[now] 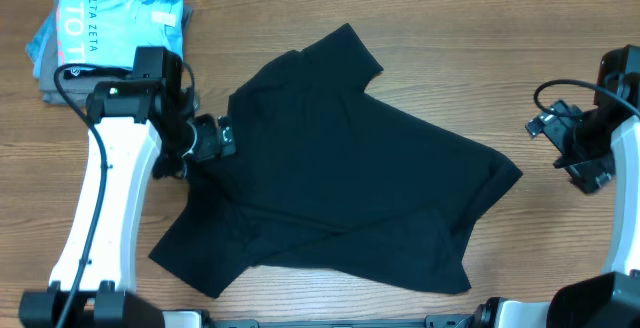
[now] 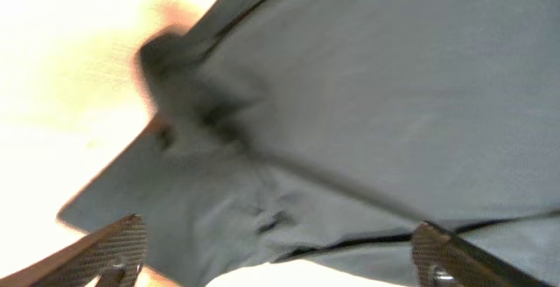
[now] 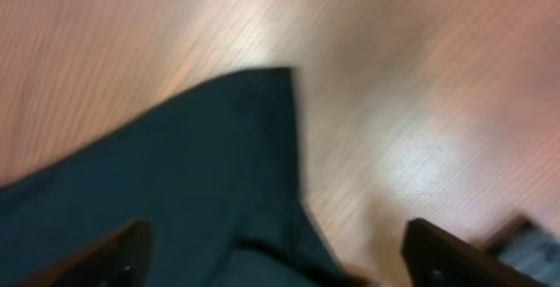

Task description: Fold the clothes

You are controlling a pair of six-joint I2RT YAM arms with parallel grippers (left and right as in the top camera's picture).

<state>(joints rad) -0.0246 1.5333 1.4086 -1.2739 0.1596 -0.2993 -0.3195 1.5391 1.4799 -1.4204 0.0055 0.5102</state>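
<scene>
The black T-shirt [image 1: 350, 168] lies spread and rumpled across the middle of the wooden table. My left gripper [image 1: 225, 136] is at the shirt's left edge, open, with its fingers wide apart over the fabric [image 2: 350, 121] in the left wrist view [image 2: 280, 256]. My right gripper [image 1: 580, 163] is to the right of the shirt, apart from it, open; the right wrist view [image 3: 276, 256] shows a shirt corner [image 3: 192, 173] below it. The neck tag is not visible.
A folded light blue T-shirt with white lettering [image 1: 115, 18] lies on grey folded garments [image 1: 45, 78] at the far left corner. Bare wooden table [image 1: 480, 58] surrounds the shirt.
</scene>
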